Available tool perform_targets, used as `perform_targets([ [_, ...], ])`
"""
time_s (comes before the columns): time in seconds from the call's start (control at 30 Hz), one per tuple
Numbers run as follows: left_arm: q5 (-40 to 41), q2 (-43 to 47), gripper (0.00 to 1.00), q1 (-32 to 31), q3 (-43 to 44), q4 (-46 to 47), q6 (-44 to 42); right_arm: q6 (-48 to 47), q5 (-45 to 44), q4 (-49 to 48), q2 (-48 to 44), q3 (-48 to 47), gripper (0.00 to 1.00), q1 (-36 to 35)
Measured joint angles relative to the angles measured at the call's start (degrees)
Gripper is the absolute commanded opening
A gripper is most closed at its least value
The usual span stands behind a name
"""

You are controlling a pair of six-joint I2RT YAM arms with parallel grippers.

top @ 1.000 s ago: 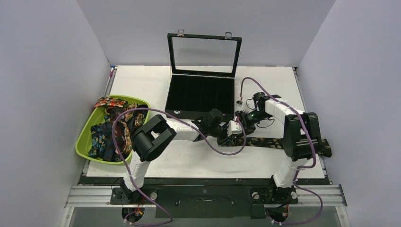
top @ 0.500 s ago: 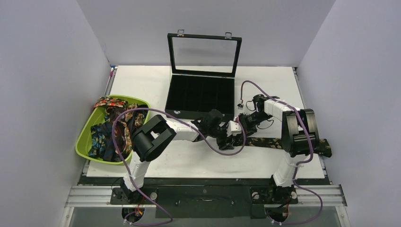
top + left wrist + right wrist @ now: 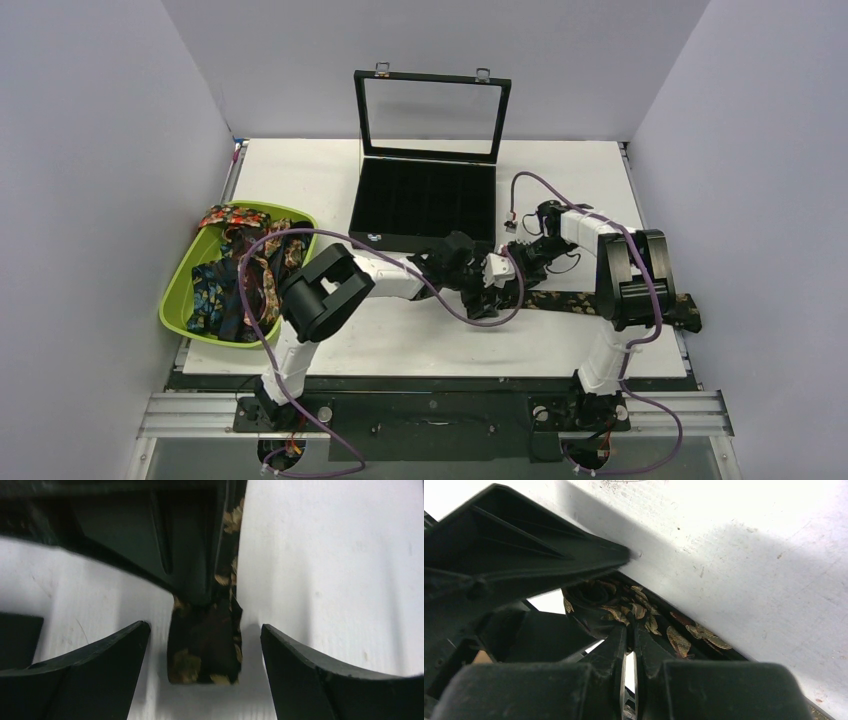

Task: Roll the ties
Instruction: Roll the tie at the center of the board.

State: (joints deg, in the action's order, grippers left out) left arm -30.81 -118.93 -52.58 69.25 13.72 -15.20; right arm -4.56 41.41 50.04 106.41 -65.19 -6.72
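A dark tie with tan-gold florals (image 3: pixel 560 300) lies flat across the table's front right, running right past the right arm's base. Its left end (image 3: pixel 205 650) is folded over and rests on the white table between the spread fingers of my left gripper (image 3: pixel 205 626), which is open and touches nothing. From the other side, my right gripper (image 3: pixel 630 630) is shut on a bunched bit of that tie (image 3: pixel 639 610), just beside the fold. In the top view both grippers (image 3: pixel 497 285) meet at the tie's left end. More ties (image 3: pixel 240 270) lie heaped in the bin.
A lime-green bin (image 3: pixel 177 300) sits at the left table edge. An open black case (image 3: pixel 425 205) with a raised glass lid stands at the back centre, close behind the grippers. Purple cables (image 3: pixel 455 305) loop over both arms.
My left gripper has opened and let go of the tie's end. My right gripper has closed on the fabric. My left arm has barely shifted; my right gripper has moved down and a little sideways.
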Motion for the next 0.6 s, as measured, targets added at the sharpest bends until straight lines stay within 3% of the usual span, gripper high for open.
perform_targets([
  [0.1, 1.4, -2.7, 0.69, -0.7, 2.7, 0.9, 0.0, -0.2, 0.1, -0.1, 0.0, 0.1, 0.00, 0.0],
  [0.13, 1.9, -3.4, 0.57, -0.9, 3.5, 1.2, 0.1, -0.3, 0.2, -0.1, 0.0, 0.1, 0.00, -0.1],
  [0.23, 3.1, -4.2, 0.38, -1.0, 4.5, 1.3, -0.1, -0.4, 0.7, -0.4, 0.0, 0.1, 0.00, -0.1],
  [0.43, 2.9, 0.0, 0.27, -0.4, -2.5, 3.1, -2.3, -0.1, 2.5, -1.1, -0.2, 0.1, 0.00, -1.1],
  [0.6, 2.6, 2.8, 0.28, -0.1, -6.3, 3.1, -2.9, -0.1, 2.0, -1.3, -0.2, 0.5, 0.00, -4.3],
])
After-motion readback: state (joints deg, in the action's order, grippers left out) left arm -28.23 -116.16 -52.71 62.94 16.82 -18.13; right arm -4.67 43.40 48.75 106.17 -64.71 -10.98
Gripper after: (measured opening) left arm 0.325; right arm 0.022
